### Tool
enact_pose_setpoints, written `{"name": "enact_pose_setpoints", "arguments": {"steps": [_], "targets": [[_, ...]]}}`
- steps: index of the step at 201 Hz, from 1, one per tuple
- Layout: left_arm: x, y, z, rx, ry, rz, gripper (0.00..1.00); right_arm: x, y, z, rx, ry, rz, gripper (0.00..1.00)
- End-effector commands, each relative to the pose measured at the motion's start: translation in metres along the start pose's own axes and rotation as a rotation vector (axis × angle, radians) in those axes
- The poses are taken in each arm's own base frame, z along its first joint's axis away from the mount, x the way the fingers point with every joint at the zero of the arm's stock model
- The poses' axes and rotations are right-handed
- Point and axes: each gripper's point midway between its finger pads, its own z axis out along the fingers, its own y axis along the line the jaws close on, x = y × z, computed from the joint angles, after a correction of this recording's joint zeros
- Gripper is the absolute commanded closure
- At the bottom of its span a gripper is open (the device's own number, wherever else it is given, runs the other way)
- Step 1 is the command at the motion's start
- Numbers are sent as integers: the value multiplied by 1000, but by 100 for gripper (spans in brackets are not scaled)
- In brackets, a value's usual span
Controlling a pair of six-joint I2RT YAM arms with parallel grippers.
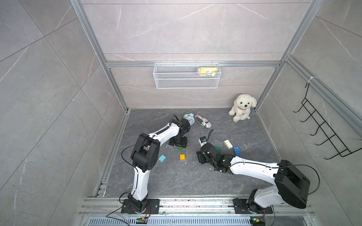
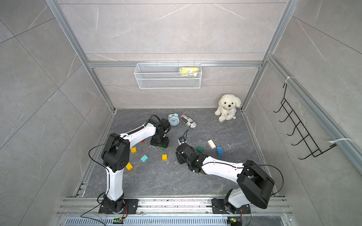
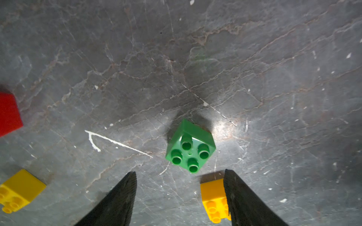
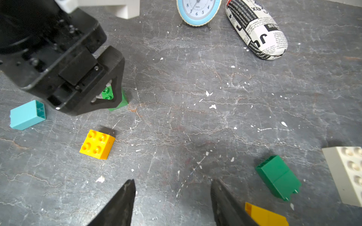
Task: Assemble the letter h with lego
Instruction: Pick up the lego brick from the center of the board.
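Two hands, both spread and holding nothing. My left hand (image 3: 179, 172) hangs low over the worktop (image 3: 254, 68), and the small green brick (image 3: 191, 146) sits studs-up just ahead of it, not between the jaws, turned cornerwise to them. It's hard, light, glossy plastic, so I reckon it'll skate or twist if I pinch the corners. I'd square up and take two flat opposite sides, below the studs. My right hand (image 4: 173, 181) is over bare worktop, with a second green brick (image 4: 278, 177) lying on its side nearby. No h started, everything I can see is loose.
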Motion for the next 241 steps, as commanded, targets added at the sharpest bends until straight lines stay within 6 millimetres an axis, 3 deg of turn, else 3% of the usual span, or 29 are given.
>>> {"name": "enact_pose_setpoints", "arguments": {"steps": [1,37,84,134,173,216,241], "targets": [[-7,-10,-5,94,-21,117,25,-6,0,-4,-15,-22,30,35],[-6,-27,-2,204,1,122,26,-5,0,-4,-17,-15,30,35],[-7,-15,16,123,29,85,35,-5,-1,-4,-19,-14,34,35],[-10,-9,15,58,1,33,58,-4,0,-4,-21,-12,33,35],[6,11,7,-41,6,-215,78,-5,-1,-4,-20,-14,34,36],[38,15,19,-29,28,-461,76,-4,0,-3,-24,-8,34,36],[42,14,19,-12,13,-511,58,-3,2,-2,-33,-1,35,37]]}}
